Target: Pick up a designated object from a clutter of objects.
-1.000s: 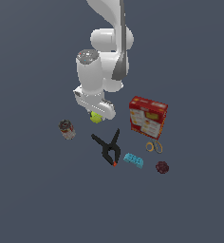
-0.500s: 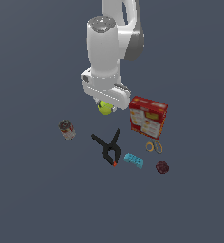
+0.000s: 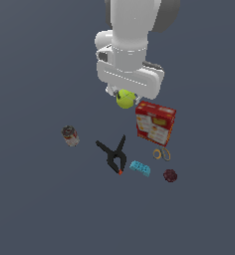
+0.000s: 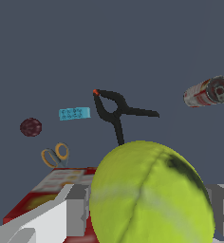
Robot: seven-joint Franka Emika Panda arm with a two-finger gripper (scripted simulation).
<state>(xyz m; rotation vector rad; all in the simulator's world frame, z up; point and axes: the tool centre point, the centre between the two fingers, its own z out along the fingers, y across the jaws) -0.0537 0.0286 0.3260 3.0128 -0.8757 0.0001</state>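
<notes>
The yellow-green ball [image 3: 125, 99] hangs raised clear of the bench, clamped in the pincer [image 3: 124, 98]; a pale seam curves over its fuzzy skin [image 4: 152, 199]. Below lie the red-and-yellow box [image 3: 155, 123], black spring clamp [image 3: 114, 155], small can [image 3: 69, 135], cyan brick [image 3: 140, 168], yellow rubber bands [image 3: 162, 154], and what seems a dark red berry [image 3: 170, 175].

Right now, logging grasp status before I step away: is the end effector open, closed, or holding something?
End effector: closed on the yellow-green ball, which hangs lifted above the other objects.
</notes>
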